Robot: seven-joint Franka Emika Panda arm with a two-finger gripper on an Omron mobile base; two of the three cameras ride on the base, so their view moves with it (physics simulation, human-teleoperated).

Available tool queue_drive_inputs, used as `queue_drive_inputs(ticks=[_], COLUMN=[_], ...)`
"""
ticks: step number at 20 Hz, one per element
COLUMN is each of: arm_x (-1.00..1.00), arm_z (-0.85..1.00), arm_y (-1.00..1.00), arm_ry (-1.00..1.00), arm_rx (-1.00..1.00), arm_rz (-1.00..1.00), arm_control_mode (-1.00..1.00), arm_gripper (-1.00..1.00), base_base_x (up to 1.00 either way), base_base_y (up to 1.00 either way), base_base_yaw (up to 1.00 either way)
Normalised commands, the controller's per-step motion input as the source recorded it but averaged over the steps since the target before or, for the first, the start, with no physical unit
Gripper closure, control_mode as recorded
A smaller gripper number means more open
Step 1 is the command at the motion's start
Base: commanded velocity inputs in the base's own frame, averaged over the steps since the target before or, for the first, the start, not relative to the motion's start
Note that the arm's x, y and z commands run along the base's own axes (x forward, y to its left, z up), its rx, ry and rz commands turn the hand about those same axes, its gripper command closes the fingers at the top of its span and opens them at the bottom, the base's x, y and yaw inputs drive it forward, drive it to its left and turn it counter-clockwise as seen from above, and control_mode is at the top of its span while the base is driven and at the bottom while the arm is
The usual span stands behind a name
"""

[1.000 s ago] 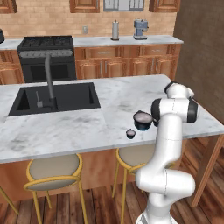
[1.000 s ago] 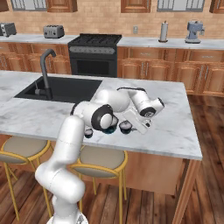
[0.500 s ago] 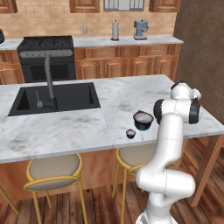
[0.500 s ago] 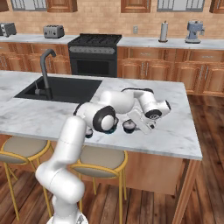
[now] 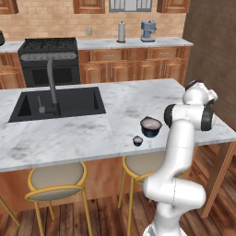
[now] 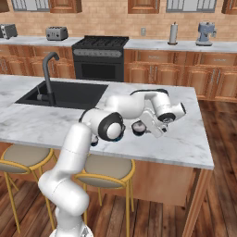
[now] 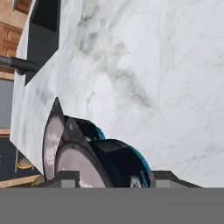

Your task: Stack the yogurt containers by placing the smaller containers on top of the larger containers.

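On the marble island stands the wide dark tub [image 5: 150, 126] with its pale top, and one tiny dark cup [image 5: 137, 140] sits just in front of it near the counter's edge. My gripper [image 6: 142, 130] is shut on the medium-sized cup [image 6: 137, 127] and holds it slightly above the marble, to the right of my elbow. In the hand view this cup [image 7: 118, 159] lies between the tips of my gripper [image 7: 114, 177], and the tub's pale top [image 7: 52, 135] shows right behind it. In the right base view my elbow hides most of the tub.
A black sink [image 5: 60, 103] with a dark faucet [image 5: 51, 83] is set into the island's left half. Bare marble [image 6: 185, 134] spreads to the right of the gripper, up to the island's end. Two stools [image 5: 57, 182] stand below the front edge.
The gripper has closed in on the medium-sized cup and raised it a little off the marble. The tub and the other cup have not moved.
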Motion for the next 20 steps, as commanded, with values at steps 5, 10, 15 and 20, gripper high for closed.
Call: queue_drive_inputs(ticks=[5, 10, 15, 20], arm_x=[-0.09, -0.15, -0.17, -0.17], arm_z=[0.42, 0.39, 0.28, 0.13], arm_y=[0.09, 0.25, 0.44, 0.51], arm_ry=[0.0, 0.0, 0.0, 0.0], arm_rx=[0.0, 0.0, -0.01, -0.03], arm_rz=[-0.01, -0.02, -0.04, -0.03], arm_control_mode=[-1.0, -1.0, -1.0, -1.0], arm_gripper=[1.0, 1.0, 1.0, 1.0], base_base_x=[0.0, 0.0, 0.0, 0.0], base_base_y=[0.0, 0.0, 0.0, 0.0], base_base_yaw=[0.0, 0.0, 0.0, 0.0])
